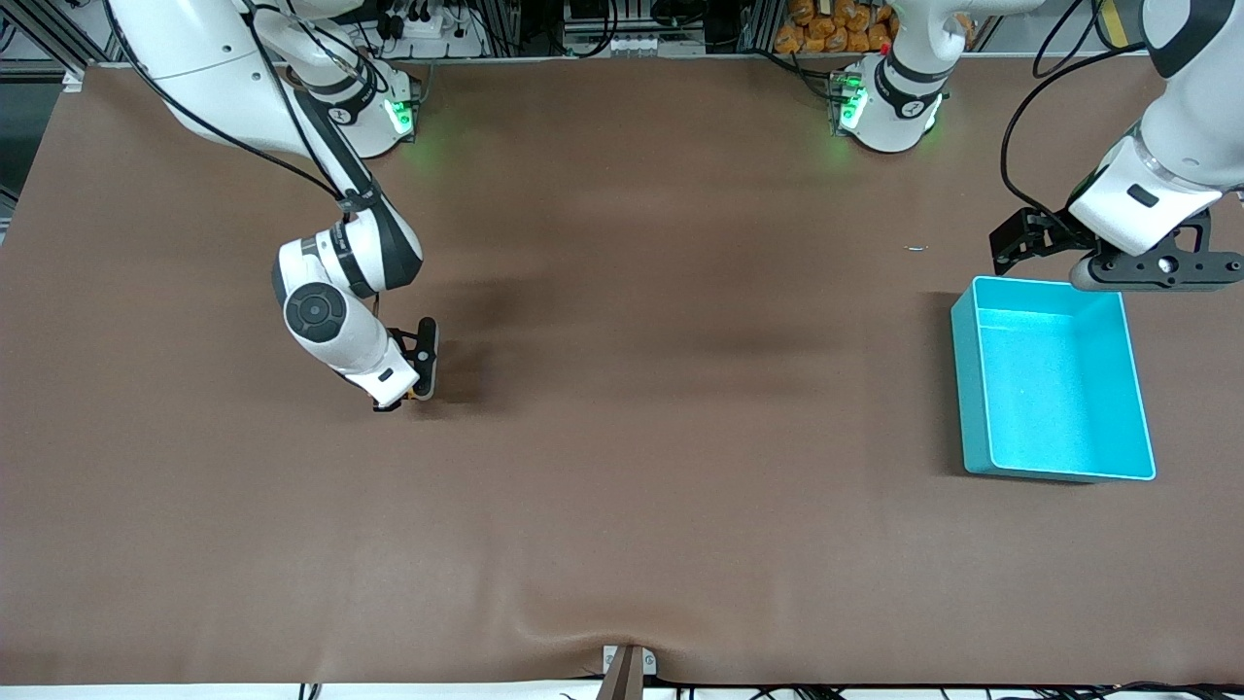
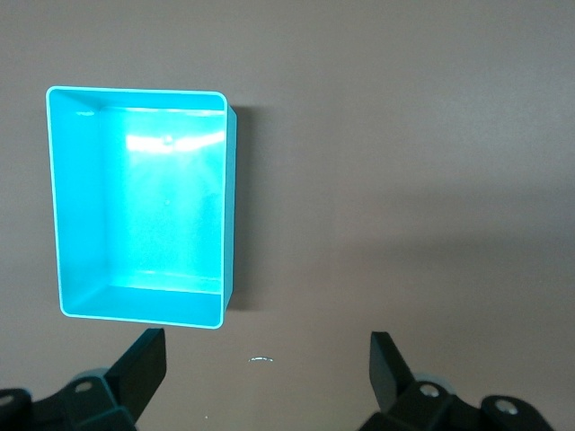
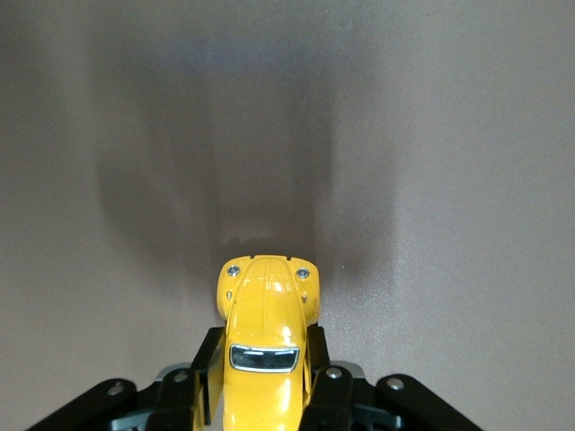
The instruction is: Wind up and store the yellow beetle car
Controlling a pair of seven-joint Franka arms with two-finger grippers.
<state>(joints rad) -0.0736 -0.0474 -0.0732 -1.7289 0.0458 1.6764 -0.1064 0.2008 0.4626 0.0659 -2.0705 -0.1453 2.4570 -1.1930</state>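
Note:
The yellow beetle car [image 3: 266, 346] sits between the fingers of my right gripper [image 3: 263, 373], which is shut on its sides; its rounded nose sticks out past the fingertips. In the front view the right gripper [image 1: 420, 381] is down at the brown table toward the right arm's end, and only a sliver of the car [image 1: 421, 394] shows under it. My left gripper [image 1: 1103, 255] is open and empty, over the table beside the farther rim of the turquoise bin [image 1: 982, 389]. In the left wrist view its open fingers [image 2: 144, 368] frame bare table beside the bin [image 2: 81, 206].
The bin is empty. A small pale speck [image 1: 915, 248] lies on the table near the bin; it also shows in the left wrist view [image 2: 260, 360]. The right arm casts a dark shadow [image 1: 486, 340] beside its gripper. A bracket [image 1: 627, 666] juts at the table's nearest edge.

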